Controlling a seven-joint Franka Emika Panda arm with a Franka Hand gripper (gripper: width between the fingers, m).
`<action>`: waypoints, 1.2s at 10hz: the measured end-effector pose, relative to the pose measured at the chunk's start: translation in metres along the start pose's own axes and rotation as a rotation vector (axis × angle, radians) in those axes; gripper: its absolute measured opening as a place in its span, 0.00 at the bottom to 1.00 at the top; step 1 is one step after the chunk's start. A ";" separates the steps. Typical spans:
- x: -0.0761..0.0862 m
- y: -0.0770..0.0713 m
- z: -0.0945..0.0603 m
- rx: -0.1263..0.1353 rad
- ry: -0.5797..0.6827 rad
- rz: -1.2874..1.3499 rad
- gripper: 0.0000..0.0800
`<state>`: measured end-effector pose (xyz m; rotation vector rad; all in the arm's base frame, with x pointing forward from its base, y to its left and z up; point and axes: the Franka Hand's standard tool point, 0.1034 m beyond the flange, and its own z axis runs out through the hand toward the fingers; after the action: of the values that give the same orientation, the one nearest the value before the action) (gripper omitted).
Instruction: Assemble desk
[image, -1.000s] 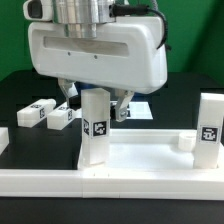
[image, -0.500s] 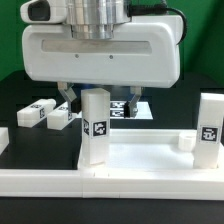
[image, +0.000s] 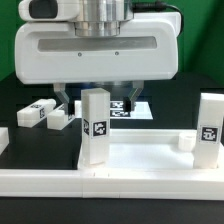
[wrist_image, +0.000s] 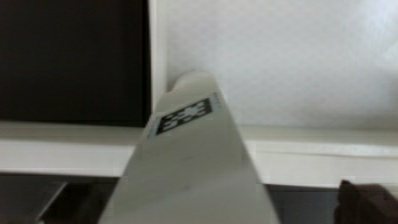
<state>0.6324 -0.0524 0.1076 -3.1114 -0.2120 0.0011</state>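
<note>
Near leg block (image: 95, 128) stands upright at a corner of the white rimmed tabletop (image: 150, 152), just beside its raised edge. The right leg block (image: 210, 130) stands well apart, with bare tabletop between them. Two flat leg blocks (image: 35, 112) lie on the black desk (image: 25, 95). The tool (image: 97, 103), fingers spread wide, straddles the near leg block's top with gaps on both sides, gripping nothing.

Robotics laboratory test cell: a matte black worktop (image: 15, 95) set against a plain green backdrop (image: 205, 50), a robot arm (image: 100, 12) above it, and black-and-white square tags printed on each of the white plastic leg blocks (image: 95, 140)
</note>
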 end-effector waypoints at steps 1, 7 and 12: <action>-0.001 0.002 0.000 -0.002 -0.001 -0.098 0.81; -0.001 0.003 0.001 -0.002 -0.003 -0.122 0.41; -0.002 0.007 0.001 0.027 0.005 0.120 0.36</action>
<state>0.6313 -0.0594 0.1064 -3.0909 -0.0250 -0.0019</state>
